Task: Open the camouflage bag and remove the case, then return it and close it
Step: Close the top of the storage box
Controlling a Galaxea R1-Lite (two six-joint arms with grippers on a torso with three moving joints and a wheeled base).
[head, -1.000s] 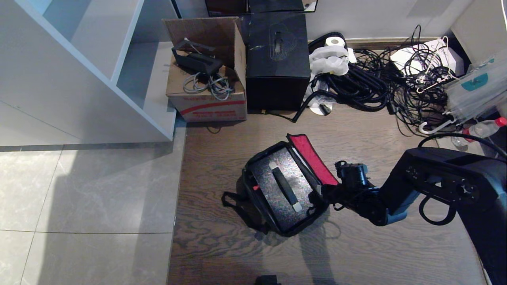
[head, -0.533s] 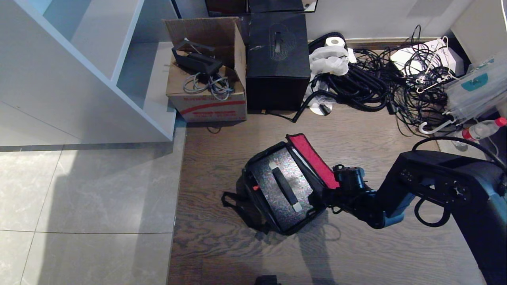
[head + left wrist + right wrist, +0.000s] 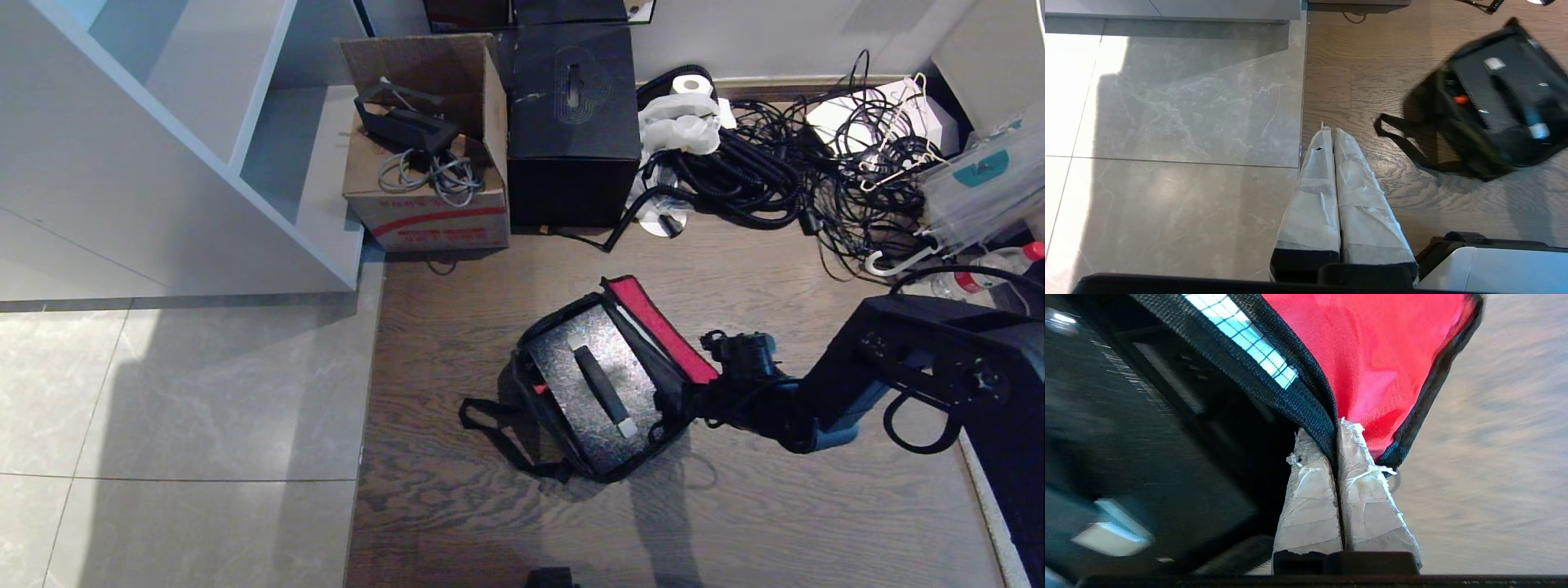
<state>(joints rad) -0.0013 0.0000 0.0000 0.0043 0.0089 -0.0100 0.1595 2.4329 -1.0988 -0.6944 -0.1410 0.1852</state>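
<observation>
Red-lined bag flap (image 3: 663,329) (speckled grey case (image 3: 594,398))

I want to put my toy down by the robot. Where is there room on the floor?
Bare grey tiles left of the open bag, and wood floor in front of it. Crowded: the cables and boxes behind it.

I can read no words or numbers anywhere. The cardboard box (image 3: 426,214) carries a red stripe with red print under it, too small for me to make out. The black box (image 3: 573,122) bears a line-drawn emblem without letters. The clear plastic packet (image 3: 980,184) has a teal mark, illegible.
</observation>
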